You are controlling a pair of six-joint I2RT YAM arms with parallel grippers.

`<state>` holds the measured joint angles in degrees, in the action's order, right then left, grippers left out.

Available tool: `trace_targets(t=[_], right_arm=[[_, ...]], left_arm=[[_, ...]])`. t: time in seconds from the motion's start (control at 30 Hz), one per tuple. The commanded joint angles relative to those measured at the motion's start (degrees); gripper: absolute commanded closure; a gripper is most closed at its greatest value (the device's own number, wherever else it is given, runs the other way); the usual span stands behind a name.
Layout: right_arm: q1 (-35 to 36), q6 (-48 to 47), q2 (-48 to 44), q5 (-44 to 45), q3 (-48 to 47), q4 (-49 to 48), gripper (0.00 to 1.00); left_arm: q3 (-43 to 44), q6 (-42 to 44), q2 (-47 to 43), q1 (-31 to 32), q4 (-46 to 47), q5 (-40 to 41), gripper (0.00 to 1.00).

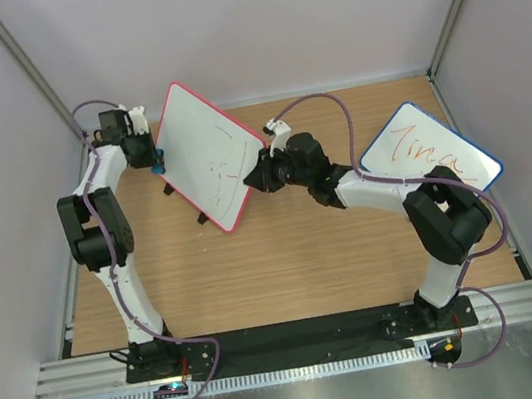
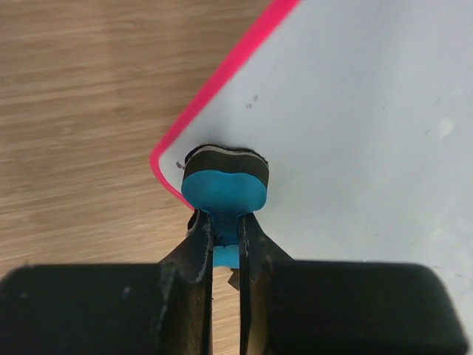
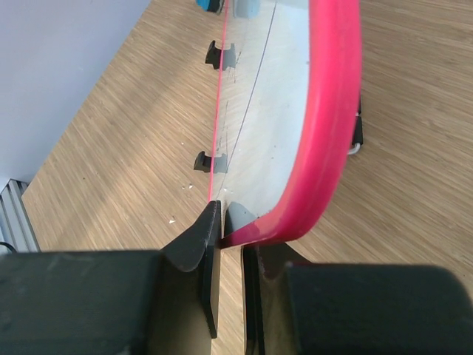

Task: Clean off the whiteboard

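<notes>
Left tool (image 2: 225,225) clamped on blue eraser (image 2: 224,191), right tool (image 3: 230,231) clamped on whiteboard (image 1: 199,149) rim; we judge flat pressure and overlapping strokes across the scribbles (image 1: 225,165) best.

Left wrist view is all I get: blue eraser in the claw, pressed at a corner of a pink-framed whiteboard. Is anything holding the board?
Observer: Yes. The right claw is shut on the rim of the whiteboard, on the side opposite your eraser.
Operator: Is it lying flat?
Observer: No. It is tilted up, not flat on the table. The right wrist view sees it almost edge-on.
Operator: Any ink on it?
Observer: Yes, thin scribbles across the middle, away from your corner.
</notes>
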<state>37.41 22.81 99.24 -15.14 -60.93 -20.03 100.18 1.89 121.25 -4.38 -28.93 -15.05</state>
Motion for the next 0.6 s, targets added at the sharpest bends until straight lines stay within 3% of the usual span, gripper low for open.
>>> trace_targets(t=[0.0,0.4,0.57], right_arm=[[1.0,-6.7,0.4,-0.1,0.6,6.3,0.99],[1.1,-6.7,0.8,-0.3,-0.5,6.9,0.99],[1.0,-6.5,1.0,-0.5,-0.8,6.7,0.99]], left_arm=[[-3.6,-0.4,-0.2,0.4,3.2,-4.8,1.0],[-13.6,-3.1,-2.7,3.9,10.2,-11.2,1.0],[-16.4,-3.9,-4.8,8.3,10.5,-13.9,1.0]])
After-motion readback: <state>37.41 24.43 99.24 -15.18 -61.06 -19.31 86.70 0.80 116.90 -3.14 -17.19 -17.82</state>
